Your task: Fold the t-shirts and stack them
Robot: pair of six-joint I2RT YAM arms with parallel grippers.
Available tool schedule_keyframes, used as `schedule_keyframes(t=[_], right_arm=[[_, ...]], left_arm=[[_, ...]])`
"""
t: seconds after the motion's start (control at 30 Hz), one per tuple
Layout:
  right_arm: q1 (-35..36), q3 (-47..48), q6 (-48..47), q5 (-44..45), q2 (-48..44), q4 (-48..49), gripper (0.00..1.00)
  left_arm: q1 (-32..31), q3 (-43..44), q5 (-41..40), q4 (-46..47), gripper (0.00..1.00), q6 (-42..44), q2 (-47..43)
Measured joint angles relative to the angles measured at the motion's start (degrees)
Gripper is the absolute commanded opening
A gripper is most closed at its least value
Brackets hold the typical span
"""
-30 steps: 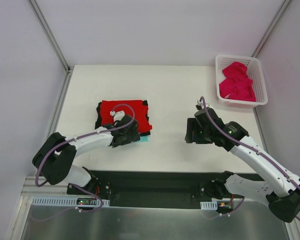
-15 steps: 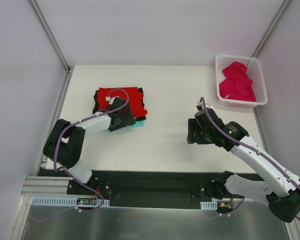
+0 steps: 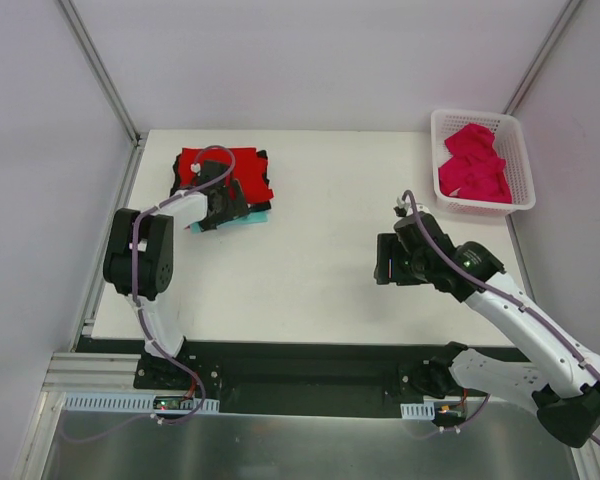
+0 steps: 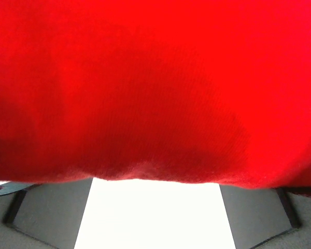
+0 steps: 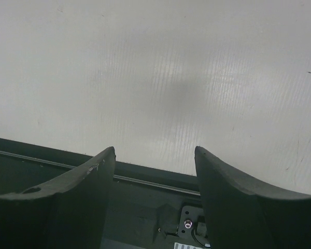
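At the left side of the table (image 3: 320, 200), about ten o'clock from its middle in the overhead view, lies the pile of folded shirts. The red shirt (image 3: 245, 168) is on top. A dark shirt (image 3: 267, 203) shows only as a thin edge under it, and a strip of teal cloth (image 3: 256, 217) shows at the near right corner.

The left arm is bent sharply. Its upper part rises from the base, the elbow stands at the table's left edge, and the forearm reaches toward two o'clock to the pile. The left gripper (image 3: 223, 200) rests low at the near edge of the pile. In the left wrist view its fingers (image 4: 46, 210) stand wide apart at the two lower corners. The red cloth fills the view just in front of them, and bare table shows between them. They do not pinch the cloth.

At about four o'clock from the middle, the right arm stretches from its base toward ten o'clock. The right gripper (image 3: 385, 262) hangs over bare table, well apart from the pile. Its jaws are partly apart and hold nothing (image 5: 154, 153).

At two o'clock, in the far right corner, the white basket (image 3: 480, 208) holds a crumpled pink shirt (image 3: 472, 165).
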Motion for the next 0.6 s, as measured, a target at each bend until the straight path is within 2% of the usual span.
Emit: schedule_keyframes(t=[0.33,0.6], right_arm=[[-0.4,0.2,-1.3,-3.1,-0.8,-0.6,0.66],[-0.7,2.4,-2.1,-3.8,-4.1,-2.7,0.66]], left_arm=[[9.9,12.6,2.1,-4.4,0.92,1.7,7.9],[15.0,24.9,4.2,-8.9,0.91,3.1,13.6]])
